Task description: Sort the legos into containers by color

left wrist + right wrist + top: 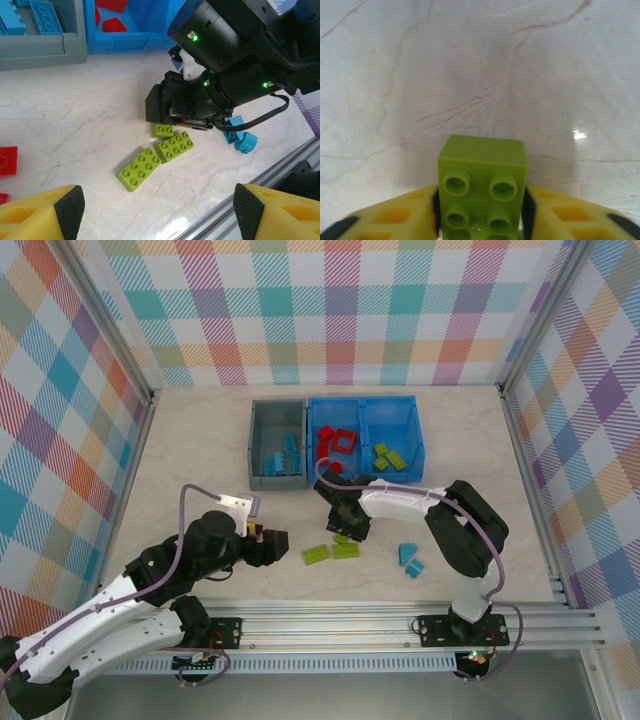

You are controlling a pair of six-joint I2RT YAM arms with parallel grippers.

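My right gripper is shut on a small lime green brick, held low over the table; its yellow fingers press both sides. The left wrist view has this brick under the black gripper body. Two more lime bricks lie flat beside it, and two light blue pieces lie to the right. My left gripper is open over bare table, left of the lime bricks. The grey bin holds blue bricks. The blue bin holds red bricks on the left and lime ones on the right.
A red brick lies at the left edge of the left wrist view. The metal rail runs along the near table edge. Checked walls enclose the table on three sides.
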